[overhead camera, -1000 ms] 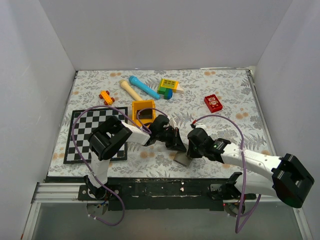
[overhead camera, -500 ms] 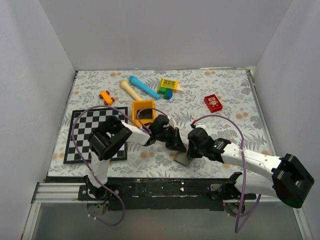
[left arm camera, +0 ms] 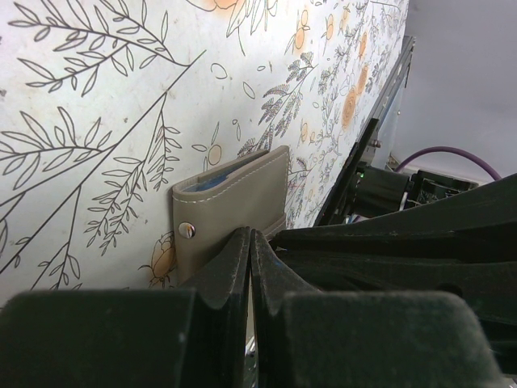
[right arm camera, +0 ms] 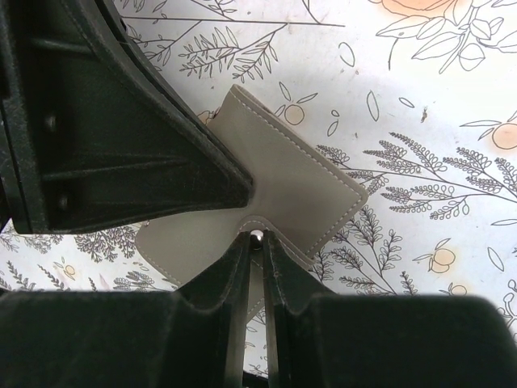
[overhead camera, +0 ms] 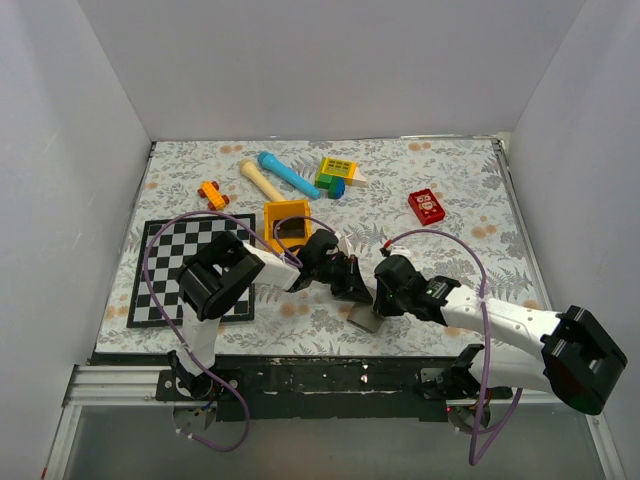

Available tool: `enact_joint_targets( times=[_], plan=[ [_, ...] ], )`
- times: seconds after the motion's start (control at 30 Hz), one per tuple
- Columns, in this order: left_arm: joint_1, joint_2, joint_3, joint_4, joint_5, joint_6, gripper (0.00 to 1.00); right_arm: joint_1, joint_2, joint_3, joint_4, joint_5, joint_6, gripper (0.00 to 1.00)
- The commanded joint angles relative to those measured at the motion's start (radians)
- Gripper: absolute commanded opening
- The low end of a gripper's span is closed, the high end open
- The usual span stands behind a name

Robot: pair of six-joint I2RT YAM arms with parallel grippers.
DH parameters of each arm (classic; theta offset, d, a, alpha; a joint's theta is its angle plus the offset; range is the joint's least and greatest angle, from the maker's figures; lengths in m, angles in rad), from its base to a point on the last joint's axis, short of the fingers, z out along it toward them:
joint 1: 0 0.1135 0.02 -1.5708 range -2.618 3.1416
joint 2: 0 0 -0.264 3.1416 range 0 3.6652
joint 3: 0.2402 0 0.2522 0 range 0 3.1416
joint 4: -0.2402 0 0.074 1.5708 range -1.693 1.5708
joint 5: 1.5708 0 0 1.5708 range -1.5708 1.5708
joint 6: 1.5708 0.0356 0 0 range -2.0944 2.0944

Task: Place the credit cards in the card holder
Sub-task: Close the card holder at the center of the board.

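Seemingly the opening step: left fingers (left arm camera: 230, 271), pressed shut, bear on the grey card holder (left arm camera: 234, 194). Right fingers (right arm camera: 237, 279), narrow, pinch its snap tab (right arm camera: 256, 231) — next, peel it open.

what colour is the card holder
Grey-beige card holder, pale stitching; best in right wrist view.

White-walled tabletop booth under soft, even light

A plain white back wall (overhead camera: 330, 60), left wall (overhead camera: 60, 200) and right wall (overhead camera: 590, 150) close in the table (overhead camera: 450, 180) on three sides. The walls are bare and meet in straight corners. The table is covered with a pale cloth (left arm camera: 97, 97) printed with grey leafy sprigs and small orange blossoms. Along its near edge runs a black strip (overhead camera: 330, 378) above a silver metal rail (overhead camera: 110, 385), with a dull grey floor (overhead camera: 350, 450) below. Shadows on the cloth are faint and soft-edged, and the walls shade slightly darker toward the sides.
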Motion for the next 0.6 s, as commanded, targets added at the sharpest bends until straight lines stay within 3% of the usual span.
enact_joint_targets(
  times=[0.0,0.57],
  plan=[
    [0.019,0.057,-0.023,-0.092,-0.167,0.058,0.0,0.024,0.058,-0.015,-0.017,-0.052,0.003,0.17],
    [0.02,0.061,-0.026,-0.089,-0.166,0.055,0.0,0.122,0.103,-0.023,-0.126,0.006,0.078,0.16]
  ],
)
